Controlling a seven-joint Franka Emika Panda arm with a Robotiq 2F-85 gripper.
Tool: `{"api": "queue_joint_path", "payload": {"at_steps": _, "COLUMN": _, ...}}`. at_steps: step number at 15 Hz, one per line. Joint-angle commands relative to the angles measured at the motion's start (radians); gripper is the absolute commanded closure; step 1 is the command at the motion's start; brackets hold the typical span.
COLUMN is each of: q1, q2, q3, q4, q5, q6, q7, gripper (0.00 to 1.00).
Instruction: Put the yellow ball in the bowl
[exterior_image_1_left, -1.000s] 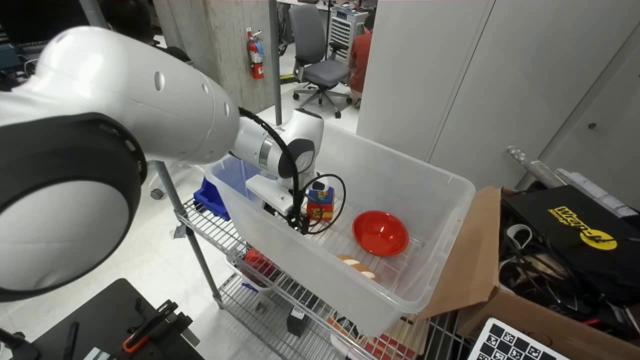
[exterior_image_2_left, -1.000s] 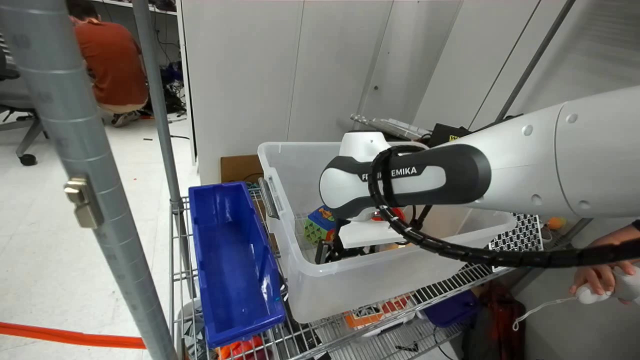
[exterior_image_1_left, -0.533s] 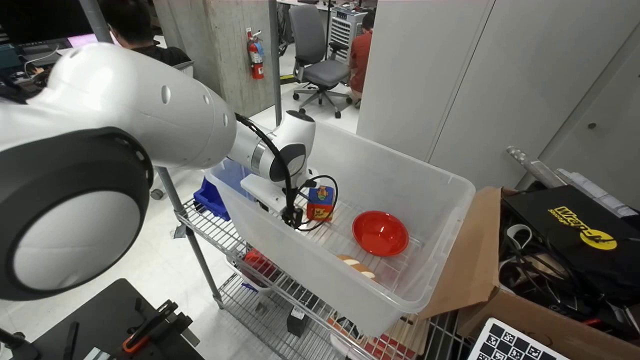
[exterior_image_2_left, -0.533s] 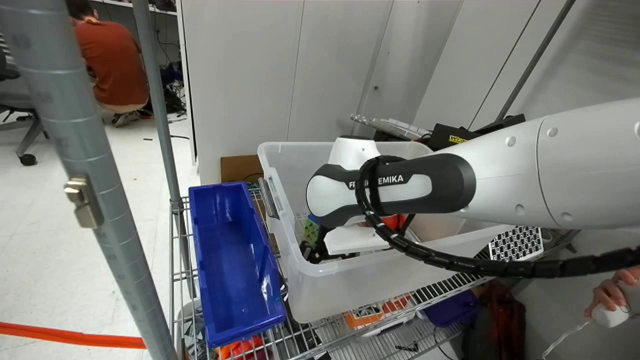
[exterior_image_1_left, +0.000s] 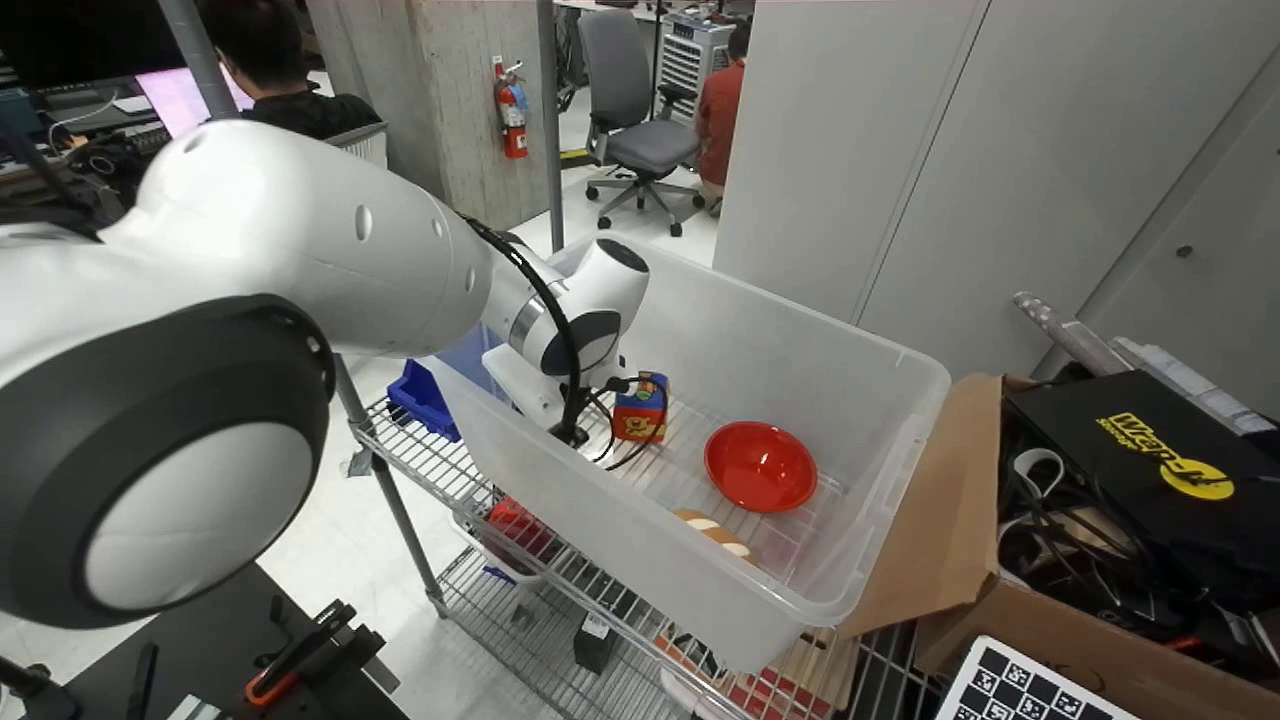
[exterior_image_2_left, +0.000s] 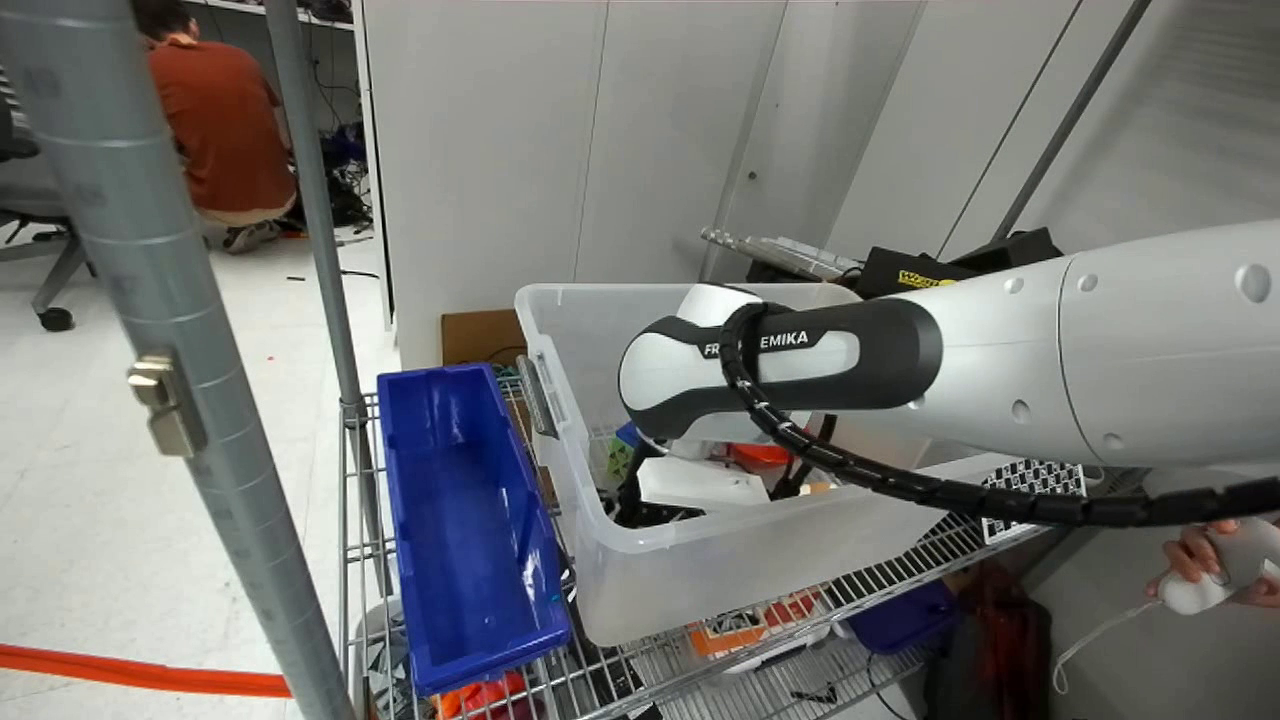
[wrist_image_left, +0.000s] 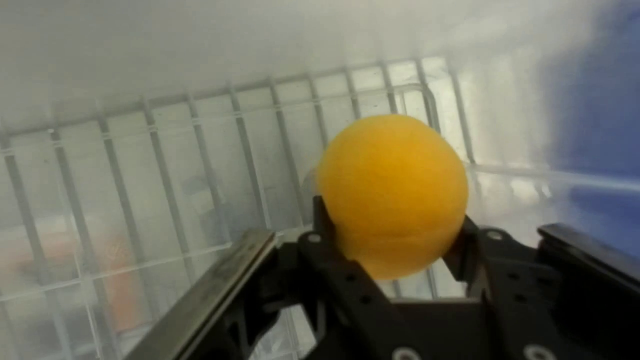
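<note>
Wrist view: the end effector (wrist_image_left: 395, 227) is pinching the yellow ball (wrist_image_left: 392, 185), a black fingertip pressing on either side and the ball's upper part bulging beyond the tips. Behind it, the translucent plastic tub (wrist_image_left: 200, 45) is filling the field, one floor corner showing, and the bars of the wire worktop (wrist_image_left: 165, 175) are appearing through the plastic. Whether the ball is also touching the tub's floor, this view is leaving uncertain.

In an exterior view, the white Franka arm (exterior_image_1_left: 330, 230) is hanging over one end of the tub, the ball being hidden from sight. The glossy red bowl (exterior_image_1_left: 761, 466) is standing upright on the tub's floor, well apart from the arm. A printed red-and-blue cube (exterior_image_1_left: 638, 425) is sitting between the two, and a tan white-striped object (exterior_image_1_left: 712, 533) is lying near the bowl.

In an exterior view, the arm is covering much of the tub, a red part of the bowl showing beneath. A blue bin (exterior_image_2_left: 470, 530) is standing beside the tub.
</note>
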Motion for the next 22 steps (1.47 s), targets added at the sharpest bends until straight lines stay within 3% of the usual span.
{"api": "queue_joint_path", "payload": {"at_steps": 1, "q1": -0.018, "q2": 0.007, "q3": 0.009, "q4": 0.040, "q5": 0.025, "q6": -0.042, "q7": 0.038, "gripper": 0.79}}
{"api": "queue_joint_path", "payload": {"at_steps": 7, "q1": 0.019, "q2": -0.181, "q3": -0.091, "q4": -0.098, "q5": -0.094, "q6": -0.154, "q7": 0.122, "gripper": 0.97}}
{"api": "queue_joint_path", "payload": {"at_steps": 13, "q1": -0.002, "q2": -0.436, "q3": -0.165, "q4": -0.267, "q5": -0.171, "q6": 0.078, "q7": 0.166, "gripper": 0.95}}
{"api": "queue_joint_path", "payload": {"at_steps": 17, "q1": -0.064, "q2": -0.419, "q3": -0.195, "q4": -0.210, "q5": -0.135, "q6": 0.205, "q7": 0.227, "gripper": 0.95}}
{"api": "queue_joint_path", "payload": {"at_steps": 22, "q1": -0.129, "q2": -0.265, "q3": -0.203, "q4": -0.115, "q5": -0.098, "q6": 0.461, "q7": 0.248, "gripper": 0.95}}
